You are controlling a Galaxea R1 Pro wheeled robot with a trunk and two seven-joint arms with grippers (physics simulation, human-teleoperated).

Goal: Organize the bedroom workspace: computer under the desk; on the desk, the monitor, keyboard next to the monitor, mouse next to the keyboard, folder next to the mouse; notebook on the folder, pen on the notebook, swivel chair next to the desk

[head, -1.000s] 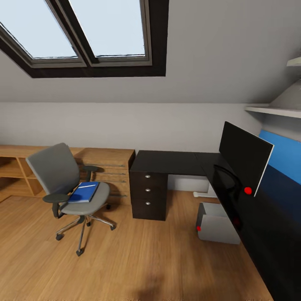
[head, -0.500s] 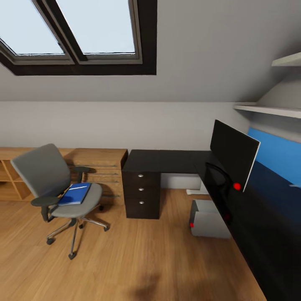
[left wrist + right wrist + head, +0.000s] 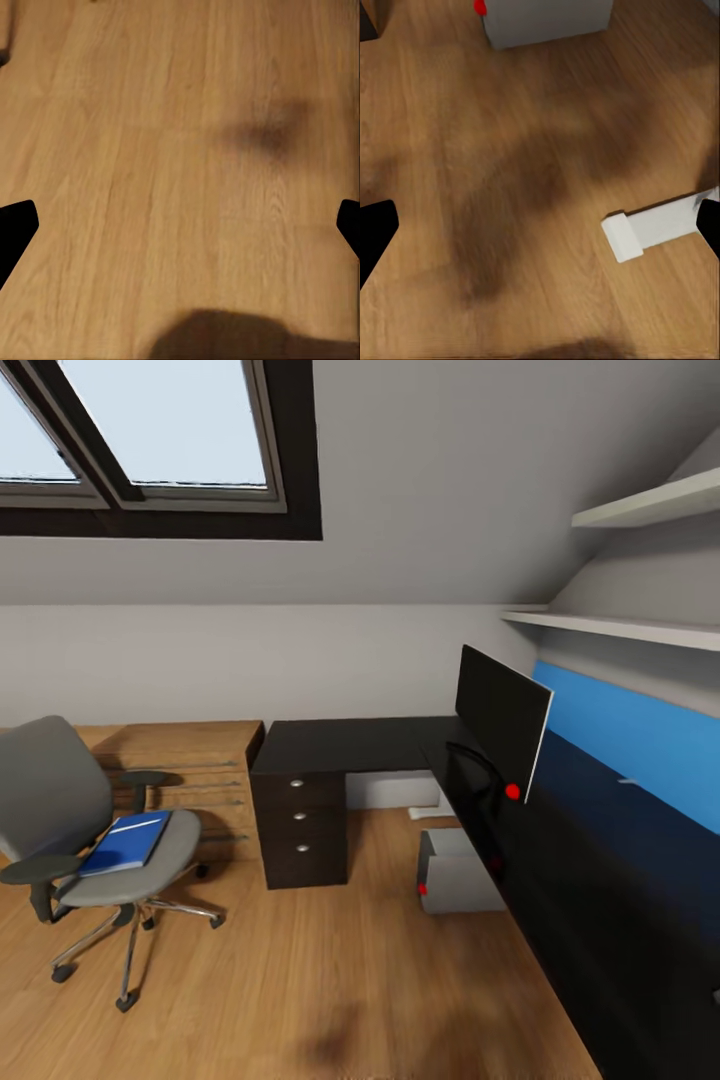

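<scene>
Black fills the right half of the head view: the L-shaped tabletop runs from mid-frame toward the lower right, with its dark drawer unit showing three round silver knobs. Standing on the tabletop at right of centre is the monitor, thin and black, a red dot at its lower corner. Just below it, under the tabletop on the plank floor, sits the light grey computer, a red light on its front.

Over at the left edge, the grey swivel chair stands well apart from the tabletop, and the blue folder lies flat on its seat. Behind the chair, a low light-wood cabinet runs along the wall. A skylight takes the upper left, white shelves the upper right, and a blue wall panel sits behind the monitor.

On the left wrist view, the left end effector hangs released over bare floorboards, dark fingertips wide at both edges. On the right wrist view, the right end effector is released too, fingertips spread, with the computer at the top edge and a white leg foot at right.
</scene>
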